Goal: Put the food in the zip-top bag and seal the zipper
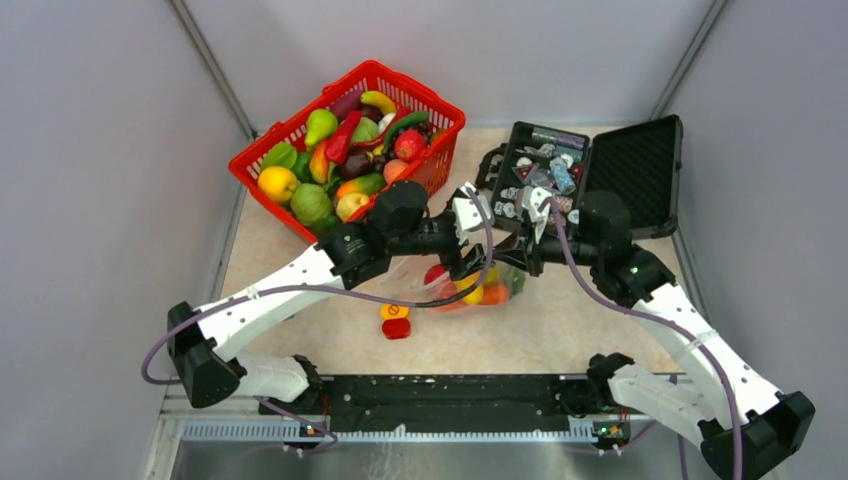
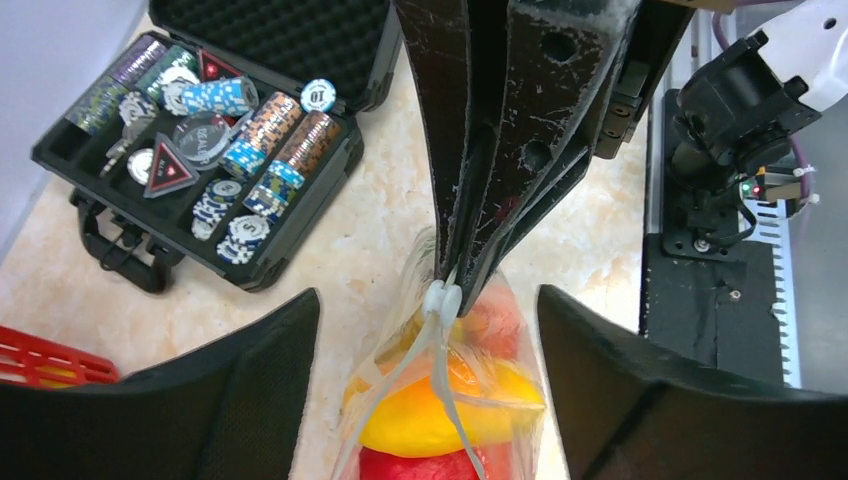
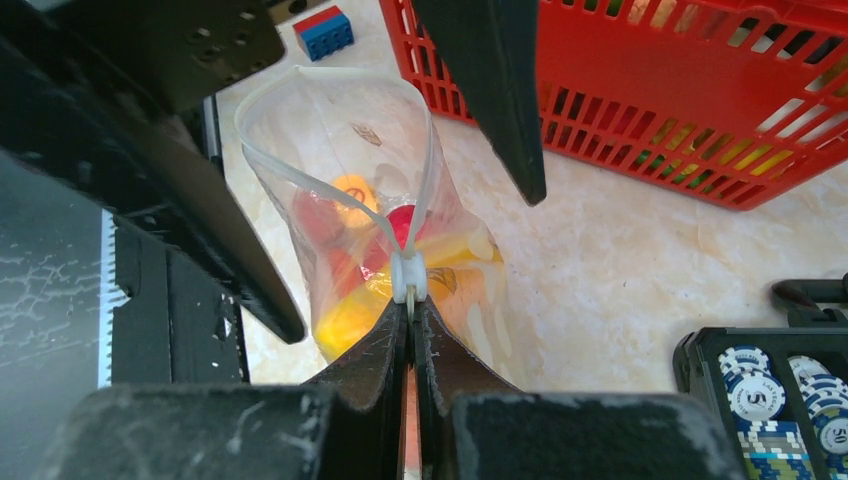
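Note:
The zip-top bag stands mid-table with its mouth spread open, and yellow, red and orange food shows inside it. My right gripper is shut on one end of the zipper, where the two whitish strips meet. From there the strips part into a loop. My left gripper is open, one finger on each side of the bag, neither touching it. From above, the left gripper and the right gripper meet over the bag. More food fills the red basket.
The red basket stands at the back left. An open black case of poker chips lies at the back right. A small orange-and-red block sits in front of the bag. A blue-and-red brick lies to the left of the bag.

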Controlling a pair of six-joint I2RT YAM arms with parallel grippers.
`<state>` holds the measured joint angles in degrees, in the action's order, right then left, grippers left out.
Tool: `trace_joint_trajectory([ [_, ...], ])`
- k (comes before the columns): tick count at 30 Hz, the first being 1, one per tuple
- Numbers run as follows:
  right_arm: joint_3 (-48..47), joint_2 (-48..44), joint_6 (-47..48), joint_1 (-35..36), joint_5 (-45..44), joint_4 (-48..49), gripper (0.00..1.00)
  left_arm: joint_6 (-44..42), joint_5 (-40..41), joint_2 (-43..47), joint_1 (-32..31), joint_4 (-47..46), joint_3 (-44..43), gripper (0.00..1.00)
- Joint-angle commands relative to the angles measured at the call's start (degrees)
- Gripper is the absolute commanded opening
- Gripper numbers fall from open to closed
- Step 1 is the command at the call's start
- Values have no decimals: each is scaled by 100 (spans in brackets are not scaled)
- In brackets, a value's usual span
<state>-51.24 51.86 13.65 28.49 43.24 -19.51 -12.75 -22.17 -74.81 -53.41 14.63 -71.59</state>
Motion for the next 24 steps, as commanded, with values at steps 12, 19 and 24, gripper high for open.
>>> trace_joint_trajectory([
  [12, 0, -187, 243, 65, 208, 118, 0, -851, -794, -310, 163, 768, -757, 37],
  [19, 35, -193, 167, 67, 103, 240, 0, -1007, -1140, -572, 172, 1310, -1018, 40],
  [24, 49, -184, 164, 60, 57, 228, 0, -983, -1270, -553, 173, 1340, -1025, 36],
])
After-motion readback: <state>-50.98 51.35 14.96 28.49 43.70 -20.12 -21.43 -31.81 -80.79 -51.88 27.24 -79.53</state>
